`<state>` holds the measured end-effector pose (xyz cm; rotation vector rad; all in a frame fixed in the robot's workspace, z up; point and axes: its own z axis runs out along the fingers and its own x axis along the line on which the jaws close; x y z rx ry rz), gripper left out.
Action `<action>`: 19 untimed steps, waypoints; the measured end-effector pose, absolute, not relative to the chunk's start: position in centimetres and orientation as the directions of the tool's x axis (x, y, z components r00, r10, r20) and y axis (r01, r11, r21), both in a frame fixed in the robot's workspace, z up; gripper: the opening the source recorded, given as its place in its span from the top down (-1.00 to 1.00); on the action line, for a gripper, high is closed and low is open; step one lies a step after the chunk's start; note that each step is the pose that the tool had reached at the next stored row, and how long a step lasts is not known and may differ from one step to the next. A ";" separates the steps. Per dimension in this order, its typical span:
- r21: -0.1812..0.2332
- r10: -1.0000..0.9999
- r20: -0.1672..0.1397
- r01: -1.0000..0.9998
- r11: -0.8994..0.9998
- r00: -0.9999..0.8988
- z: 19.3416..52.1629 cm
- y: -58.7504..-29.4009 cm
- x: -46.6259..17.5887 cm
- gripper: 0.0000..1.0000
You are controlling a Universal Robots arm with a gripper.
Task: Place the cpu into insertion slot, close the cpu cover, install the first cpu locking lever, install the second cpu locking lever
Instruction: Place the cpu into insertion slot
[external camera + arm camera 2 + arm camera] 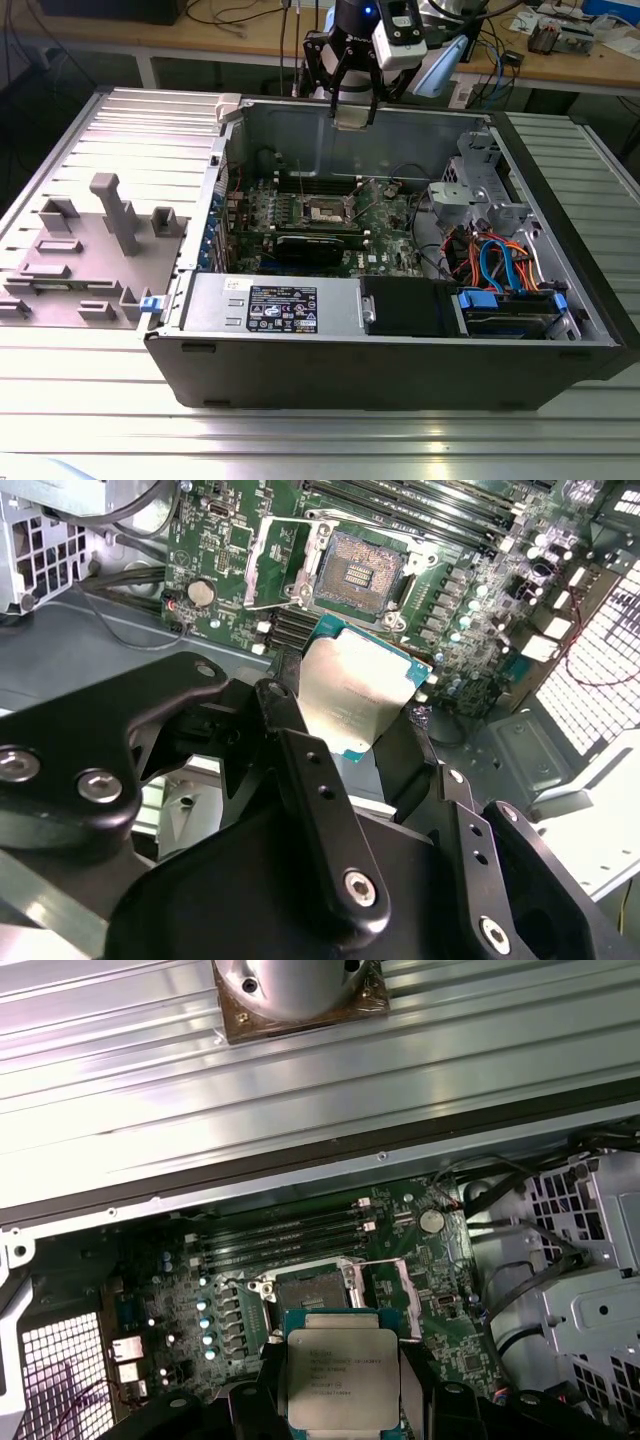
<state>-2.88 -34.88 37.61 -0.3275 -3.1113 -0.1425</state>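
Note:
My gripper (354, 108) hangs above the back wall of the open computer case (380, 375), shut on the cpu (353, 116). In both wrist views the cpu (352, 692) (340, 1372) is a flat silvery square, pinched by its edges between the black fingers (408, 752) (416, 1385). Below it on the green motherboard lies the insertion slot (357, 575) (305, 1288) (328, 211), bare and dark. The cpu cover (283, 548) (392, 1288), a thin silvery frame, stands flipped open beside the slot. The cpu is well above the slot and apart from it.
A black rectangular card (310, 248) lies in front of the slot. The power supply (290, 305) runs along the near wall, and a metal drive cage (480, 190) with coloured cables (500, 265) is at the exterior view's right. A grey fixture (100, 250) stands outside, left.

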 end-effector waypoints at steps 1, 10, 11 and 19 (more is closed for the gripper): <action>0.089 0.208 0.019 0.209 0.974 -0.978 37.6 -34.9 -2.9 -0.07; 0.089 0.220 0.019 0.221 0.971 -0.975 37.6 -34.9 -2.9 -0.07; 0.089 0.221 0.019 0.222 0.971 -0.975 37.6 -34.9 -2.9 -0.07; 0.089 0.233 0.019 0.234 0.968 -0.972 37.6 -34.9 -2.9 -0.07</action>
